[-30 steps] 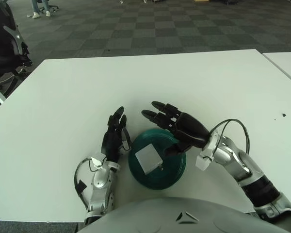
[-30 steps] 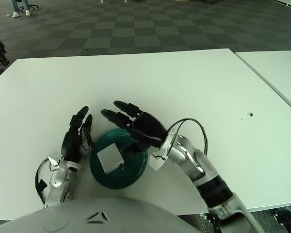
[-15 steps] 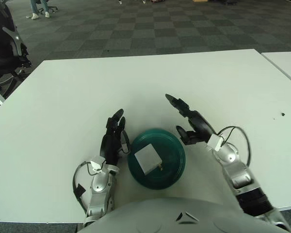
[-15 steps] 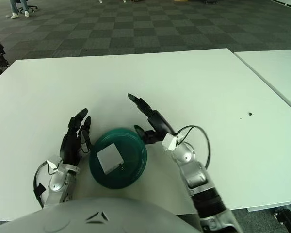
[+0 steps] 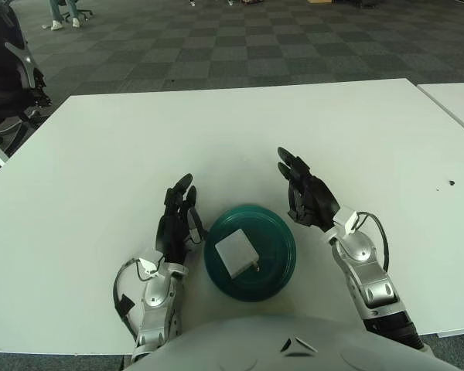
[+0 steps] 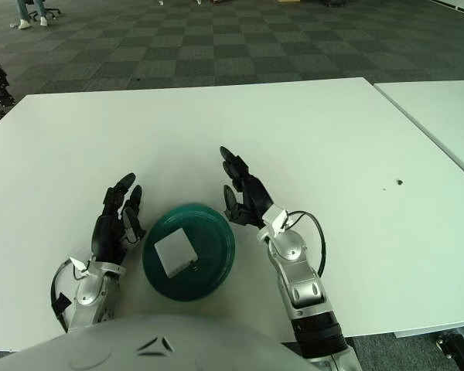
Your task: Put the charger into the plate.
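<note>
Right hand (image 5: 309,202) released, just right of the plate (image 5: 281,263); I see the charger (image 5: 235,253) lying inside it, left hand (image 5: 178,224) relaxed opposite.

White charger (image 5: 236,253) lies inside dark green plate (image 5: 278,265), w/ a small prong sticking out toward its right. Plate sits on white table (image 5: 100,154) near the front edge. Left hand (image 5: 176,224) just beside plate's left rim, fingers extended, holding nothing. Right hand (image 5: 308,199) just beside plate's upper-right rim, fingers spread, empty. Office chair (image 5: 8,69) at far left, off the table.
</note>
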Tool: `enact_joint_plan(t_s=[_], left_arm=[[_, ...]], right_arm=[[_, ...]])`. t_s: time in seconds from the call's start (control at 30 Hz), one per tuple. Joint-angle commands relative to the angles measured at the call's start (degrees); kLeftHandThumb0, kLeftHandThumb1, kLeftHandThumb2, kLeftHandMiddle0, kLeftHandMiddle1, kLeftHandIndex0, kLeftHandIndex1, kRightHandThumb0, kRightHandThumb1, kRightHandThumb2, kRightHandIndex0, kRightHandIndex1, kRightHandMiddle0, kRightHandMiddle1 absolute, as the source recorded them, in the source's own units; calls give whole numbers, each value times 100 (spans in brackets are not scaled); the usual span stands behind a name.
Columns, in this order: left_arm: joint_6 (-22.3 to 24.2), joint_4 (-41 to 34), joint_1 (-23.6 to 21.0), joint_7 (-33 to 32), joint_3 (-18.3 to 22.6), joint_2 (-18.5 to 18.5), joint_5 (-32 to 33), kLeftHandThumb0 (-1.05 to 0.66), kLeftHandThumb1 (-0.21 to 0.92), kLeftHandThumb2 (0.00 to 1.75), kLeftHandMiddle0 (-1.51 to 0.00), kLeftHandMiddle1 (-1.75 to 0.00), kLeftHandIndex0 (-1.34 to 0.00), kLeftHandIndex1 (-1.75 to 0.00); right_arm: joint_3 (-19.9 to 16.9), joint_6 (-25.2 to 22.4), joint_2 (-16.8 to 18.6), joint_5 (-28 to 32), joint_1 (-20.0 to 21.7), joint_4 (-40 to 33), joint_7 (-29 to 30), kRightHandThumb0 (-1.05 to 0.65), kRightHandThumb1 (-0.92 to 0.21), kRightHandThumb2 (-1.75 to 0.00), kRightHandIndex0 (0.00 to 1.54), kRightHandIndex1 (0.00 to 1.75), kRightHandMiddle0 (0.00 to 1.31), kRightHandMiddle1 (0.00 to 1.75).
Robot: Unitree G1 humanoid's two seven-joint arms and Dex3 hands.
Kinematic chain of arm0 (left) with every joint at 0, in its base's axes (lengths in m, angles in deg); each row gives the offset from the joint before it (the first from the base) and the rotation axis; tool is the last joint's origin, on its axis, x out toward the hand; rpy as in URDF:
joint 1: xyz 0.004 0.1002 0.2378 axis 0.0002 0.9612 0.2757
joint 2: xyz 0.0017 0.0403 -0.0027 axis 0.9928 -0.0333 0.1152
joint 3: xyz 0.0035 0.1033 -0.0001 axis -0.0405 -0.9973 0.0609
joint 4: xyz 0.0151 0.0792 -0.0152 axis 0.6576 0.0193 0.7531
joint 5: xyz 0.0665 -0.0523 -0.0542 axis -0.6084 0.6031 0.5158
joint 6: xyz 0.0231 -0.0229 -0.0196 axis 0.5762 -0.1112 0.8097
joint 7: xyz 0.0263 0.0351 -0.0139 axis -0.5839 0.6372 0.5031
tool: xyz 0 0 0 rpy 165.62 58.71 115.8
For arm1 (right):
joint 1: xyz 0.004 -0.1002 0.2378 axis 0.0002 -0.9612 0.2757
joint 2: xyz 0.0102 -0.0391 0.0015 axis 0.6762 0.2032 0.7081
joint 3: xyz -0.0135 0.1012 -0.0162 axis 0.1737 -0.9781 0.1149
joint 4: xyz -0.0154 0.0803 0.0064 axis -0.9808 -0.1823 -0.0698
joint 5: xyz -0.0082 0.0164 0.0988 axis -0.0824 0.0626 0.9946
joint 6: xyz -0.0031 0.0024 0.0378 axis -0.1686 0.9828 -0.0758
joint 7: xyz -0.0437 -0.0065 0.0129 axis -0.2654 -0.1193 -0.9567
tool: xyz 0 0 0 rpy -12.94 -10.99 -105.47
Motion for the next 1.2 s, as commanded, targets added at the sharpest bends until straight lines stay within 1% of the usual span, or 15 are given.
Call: enact_joint_plan(t_s=[0.0,0.17,0.27,0.37,0.47,0.57,0.6,0.8,1.0,1.17], left_arm=[[212,131,202,0,12,-2,54,-98,92,107,-28,-2,0,-82],[275,32,258,-12,-24,-11,77,-96,92,108,-27,-1,0,-83],[330,-115,328,-35,-83,-13,36,-95,92,108,-26,-1,0,-81],[384,-251,402,-51,-130,10,-25,-94,92,109,-24,-1,0,-74],[486,-377,477,-97,-144,17,-59,-93,92,109,-22,0,0,-67],[609,-469,538,-142,-134,5,-50,-93,92,109,-21,0,0,-62],[644,-488,558,-165,-129,-5,-49,-92,92,109,-20,0,0,-58],[713,-593,654,-227,-122,-22,-73,-91,92,107,-19,-1,0,-54],[770,-739,759,-340,-134,-29,-171,-91,92,107,-17,0,0,-49],[799,-803,821,-452,-186,-26,-362,-93,92,109,-14,0,0,-41]], right_arm=[[-232,24,63,122,66,264,45,-99,-92,-101,0,0,0,0],[-442,525,7,133,51,845,-83,-98,-92,-100,0,0,2,1],[-505,711,60,141,28,1055,-93,-98,-92,-100,0,0,2,1],[-586,944,123,137,-44,1306,-55,-99,-92,-99,0,0,1,1],[-702,1275,178,185,-129,1722,-44,-99,-92,-97,1,1,1,1],[-831,1511,270,261,-110,2106,-3,-100,-92,-95,3,1,1,1],[-873,1541,325,293,-97,2180,42,-100,-92,-96,2,1,0,1],[-955,1664,513,325,-60,2344,140,-101,-92,-93,6,2,2,2],[-932,1776,565,209,-122,2443,195,-100,-92,-91,6,2,3,3],[-910,1903,588,194,-214,2604,175,-98,-92,-91,6,1,4,4]])
